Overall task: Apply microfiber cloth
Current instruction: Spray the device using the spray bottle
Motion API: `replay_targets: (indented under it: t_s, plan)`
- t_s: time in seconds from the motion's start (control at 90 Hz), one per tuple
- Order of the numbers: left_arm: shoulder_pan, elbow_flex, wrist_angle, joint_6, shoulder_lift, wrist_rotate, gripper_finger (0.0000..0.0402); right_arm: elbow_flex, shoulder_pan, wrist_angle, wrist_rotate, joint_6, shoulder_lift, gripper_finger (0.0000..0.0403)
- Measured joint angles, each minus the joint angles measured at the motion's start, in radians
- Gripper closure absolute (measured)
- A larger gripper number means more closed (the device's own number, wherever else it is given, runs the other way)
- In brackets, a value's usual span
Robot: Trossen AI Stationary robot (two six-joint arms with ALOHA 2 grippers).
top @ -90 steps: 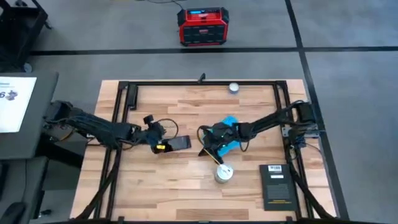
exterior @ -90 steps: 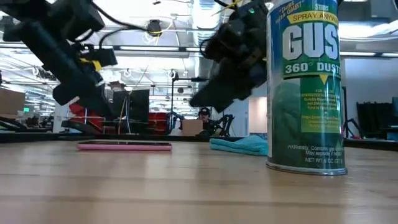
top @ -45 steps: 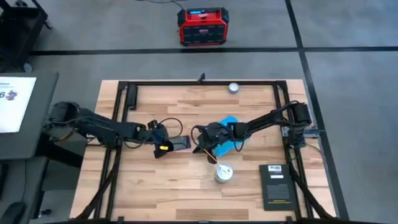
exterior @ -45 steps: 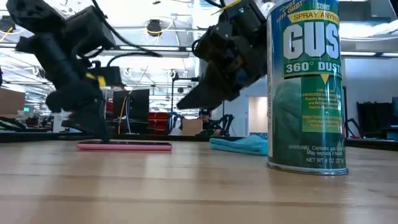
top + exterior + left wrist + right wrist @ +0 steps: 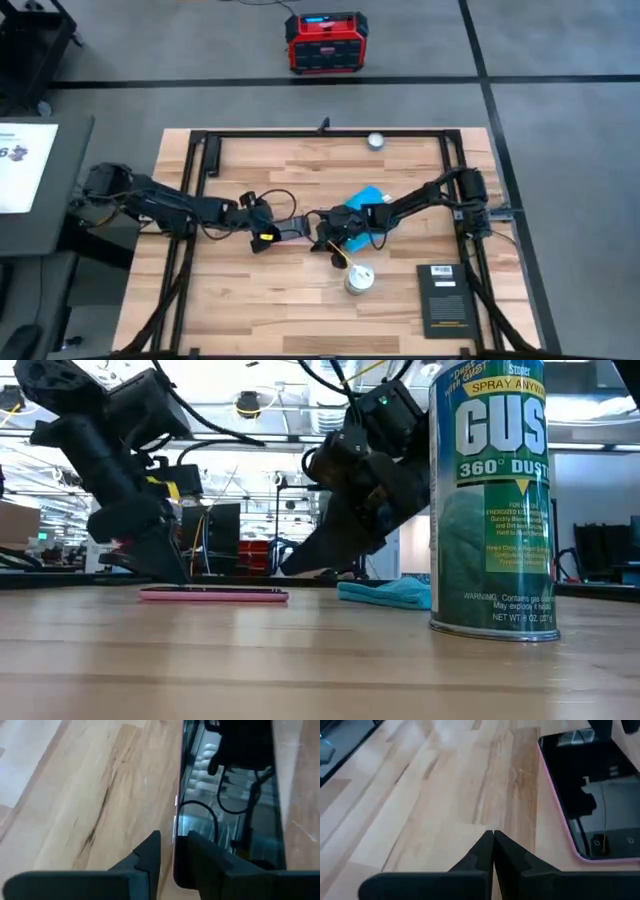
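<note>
Nearest the low camera stands a green duster spray can (image 5: pixel 492 500), upright on the wooden table (image 5: pixel 250 300), with a black booklet (image 5: pixel 446 298) lying toward the table's right front corner. Behind the can, the microfiber cloth (image 5: pixel 388 593) lies flat on the table near its middle, a bright blue rumpled sheet whose far corner shows clear in the high view (image 5: pixel 368 195) while the right arm covers the rest. The right gripper (image 5: pixel 322 240) hangs low over the bare wood just left of the cloth, between it and the phone (image 5: pixel 291 230), not touching the cloth; its two dark fingers (image 5: pixel 485 852) are pressed together with nothing between them. The phone is a pink-edged slab with a black screen, lying flat left of the cloth, its near corner showing in the right wrist view (image 5: pixel 590 800). The left gripper (image 5: pixel 266 236) is down at the phone's left end, and its fingers (image 5: pixel 150 852) stand slightly apart straddling the phone's pink edge (image 5: pixel 176 815). At the far edge sits a small silver round object (image 5: pixel 376 141), and beyond the table a red box (image 5: pixel 326 42) rests on the floor.
</note>
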Motion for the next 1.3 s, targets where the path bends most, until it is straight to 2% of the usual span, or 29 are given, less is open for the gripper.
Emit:
replay_targets:
  t_s: [0.156, 0.256, 0.478, 0.644, 0.878, 1.033, 1.3]
  plan:
    - [0.036, 0.000, -0.043, 0.018, -0.080, -0.004, 0.0324, 0.000, -0.001, -0.001, 0.000, 0.000, 0.000, 0.0403]
    - [0.083, 0.001, -0.056, 0.023, -0.114, 0.028, 0.0328, 0.000, 0.000, -0.003, 0.000, 0.000, 0.000, 0.0403]
    - [0.199, 0.001, -0.094, 0.055, -0.095, 0.076, 0.0391, 0.000, -0.003, 0.005, 0.002, 0.000, 0.000, 0.0403]
    - [0.253, 0.001, -0.060, 0.070, -0.063, 0.162, 0.0400, 0.000, -0.005, 0.005, 0.003, -0.005, 0.000, 0.0403]
    - [0.256, 0.002, 0.039, 0.051, 0.021, 0.275, 0.0401, 0.000, -0.019, -0.002, 0.040, -0.020, 0.000, 0.0403]
    - [0.253, 0.002, 0.074, 0.035, 0.084, 0.303, 0.0401, 0.000, -0.033, -0.026, 0.055, -0.027, 0.001, 0.0403]
    - [0.208, 0.003, 0.197, -0.036, 0.158, 0.342, 0.0402, 0.024, -0.036, 0.000, 0.054, 0.000, 0.084, 0.0403]
